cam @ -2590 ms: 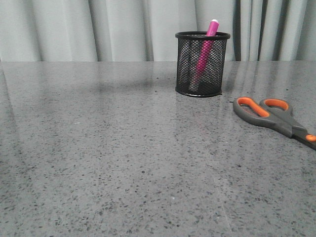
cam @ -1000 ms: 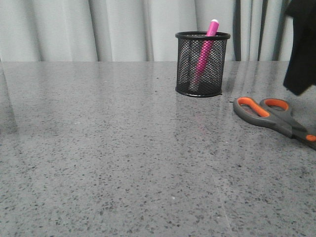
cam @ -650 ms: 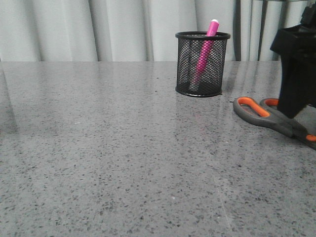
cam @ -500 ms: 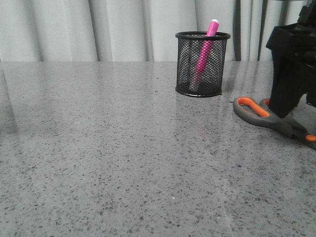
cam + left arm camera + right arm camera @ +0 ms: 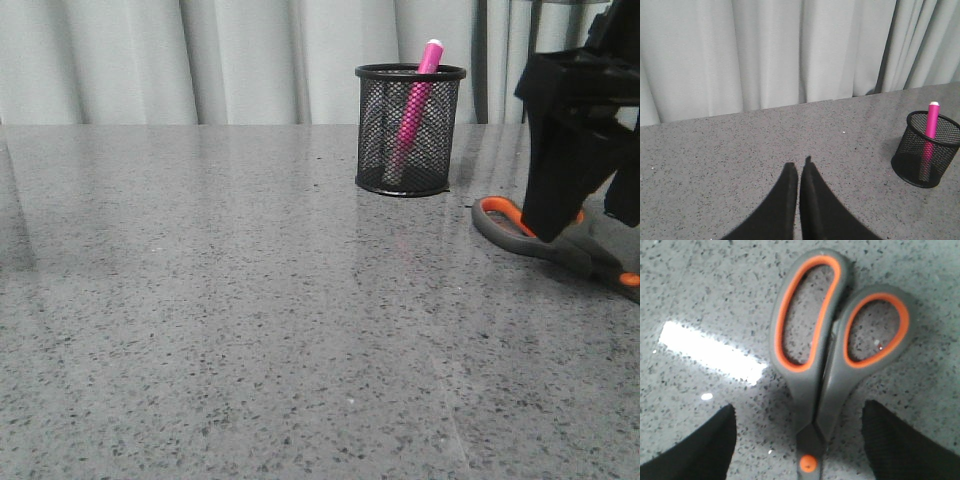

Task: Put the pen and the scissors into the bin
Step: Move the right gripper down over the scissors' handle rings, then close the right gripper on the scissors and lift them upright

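From the front, the pen (image 5: 417, 100) is seen standing in the bin (image 5: 409, 129); the scissors (image 5: 545, 240) lie flat beside it. The left gripper (image 5: 799, 167) is seen closed. The right gripper (image 5: 799, 437) is spread wide, straddling the scissors' (image 5: 832, 345) handles.

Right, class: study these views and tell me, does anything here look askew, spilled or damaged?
Nothing stands out. The magenta-pink marker pen leans inside the black wire-mesh cup, which stands upright. The grey scissors with orange-lined loops lie flat and closed on the speckled table, undamaged, between the open right gripper's fingers.
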### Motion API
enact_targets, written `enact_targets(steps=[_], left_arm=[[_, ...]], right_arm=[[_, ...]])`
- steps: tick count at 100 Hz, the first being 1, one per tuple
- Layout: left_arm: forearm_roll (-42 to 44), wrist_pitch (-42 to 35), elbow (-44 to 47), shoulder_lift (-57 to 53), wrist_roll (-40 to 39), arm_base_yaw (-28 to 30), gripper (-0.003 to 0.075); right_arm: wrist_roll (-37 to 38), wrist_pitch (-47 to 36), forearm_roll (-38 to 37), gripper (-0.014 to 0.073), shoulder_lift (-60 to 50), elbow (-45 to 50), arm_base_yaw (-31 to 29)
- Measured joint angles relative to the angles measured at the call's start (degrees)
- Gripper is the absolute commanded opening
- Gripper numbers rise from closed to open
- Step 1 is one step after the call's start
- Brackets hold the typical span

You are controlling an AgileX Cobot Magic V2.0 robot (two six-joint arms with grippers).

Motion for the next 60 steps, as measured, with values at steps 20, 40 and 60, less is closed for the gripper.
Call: enact_targets(steps=[20,40,60], left_arm=[[0.00,0.00,0.00,0.00,0.00,0.00,-0.0019],[-0.12,0.00,0.00,0.00,0.00,0.00,-0.0019],[-0.12,0.00,0.00,0.00,0.88,0.00,-0.0019]], right_arm=[[0.93,-0.38,-0.95,0.0476,2.74,0.00,0.00],[1.20,-0.38,-1.33,0.0474,4.64,-0.29,0.00],[1.19,-0.38,-2.05,0.0315,4.87,-0.37,0.00]])
